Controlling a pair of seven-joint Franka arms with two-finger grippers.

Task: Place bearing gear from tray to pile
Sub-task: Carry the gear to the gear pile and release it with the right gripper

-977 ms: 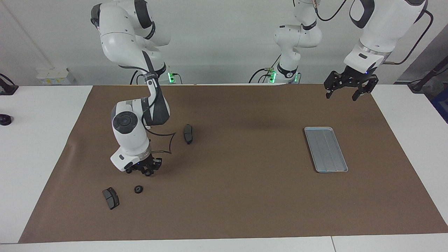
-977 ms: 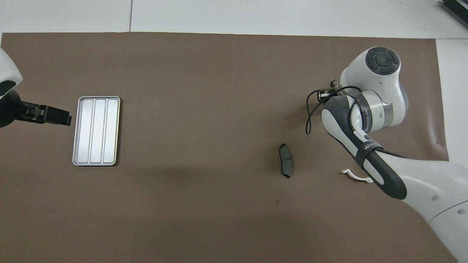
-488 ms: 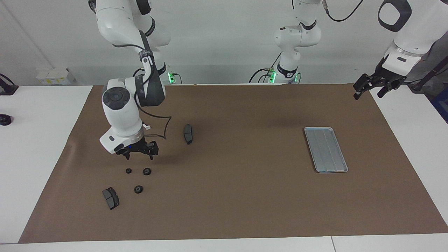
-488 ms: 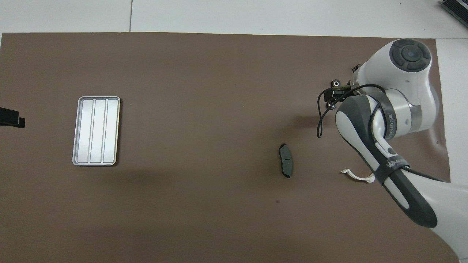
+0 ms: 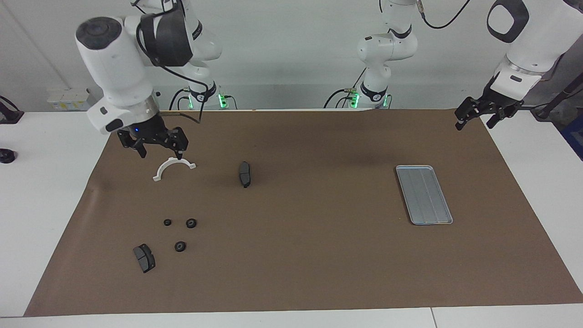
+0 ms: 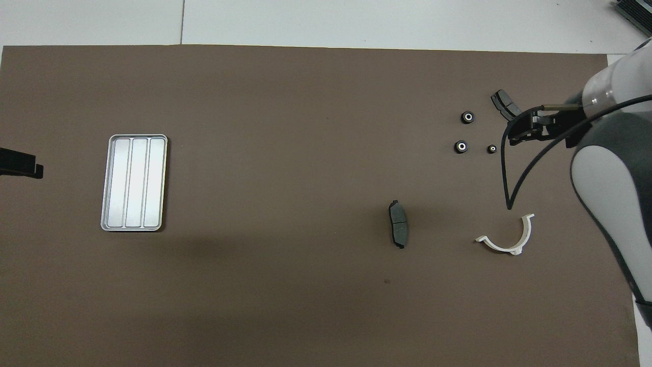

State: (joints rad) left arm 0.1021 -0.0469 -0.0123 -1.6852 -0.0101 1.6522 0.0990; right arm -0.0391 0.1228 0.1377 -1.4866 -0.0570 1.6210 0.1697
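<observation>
The mat (image 5: pixel 319 255) has lots of bare room in the middle, and nothing sits close to its edges. The tray (image 5: pixel 424 195), at the left arm's end, has no gear in it, so the job looks done.

The left gripper (image 5: pixel 473 120) waits over the mat's side, spread and empty. The right gripper (image 5: pixel 161 155) hangs high over the gears, spread and empty too. Dropping down could knock the gears away.

The pile (image 5: pixel 191 223), three gears, lies farther from the robots with a pad (image 5: pixel 144 258) beside it. A bump might roll them.

silver-grey tray (image 5: pixel 424 195) (ridged), black gears (image 5: pixel 180 230), brown mat (image 5: pixel 309 264)
</observation>
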